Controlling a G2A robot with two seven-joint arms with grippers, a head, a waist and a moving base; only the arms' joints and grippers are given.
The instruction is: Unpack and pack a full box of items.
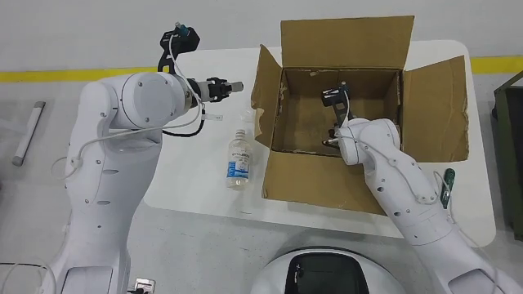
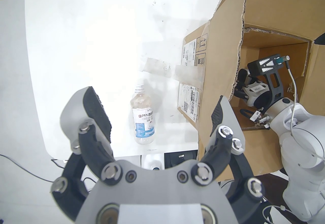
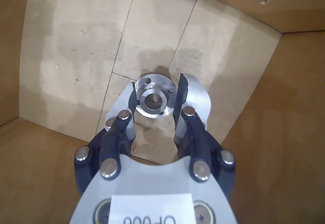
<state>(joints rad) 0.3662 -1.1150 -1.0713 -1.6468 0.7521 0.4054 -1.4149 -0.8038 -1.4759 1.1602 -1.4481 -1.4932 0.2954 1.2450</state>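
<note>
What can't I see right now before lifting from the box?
Top view: the right arm covers the box floor beneath its wrist.
Left wrist view: the box's flap and near wall hide much of its floor.
Right wrist view: whether the metal flange is off the floor; viewed from above.

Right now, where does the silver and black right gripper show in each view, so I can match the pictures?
Top view: the silver and black right gripper is down inside the open brown cardboard box.
Left wrist view: the gripper is inside that box, partly behind its torn side flap.
Right wrist view: the gripper is over the box floor, part open around a round grey metal flange.
Shared landmark: the cardboard box.
</note>
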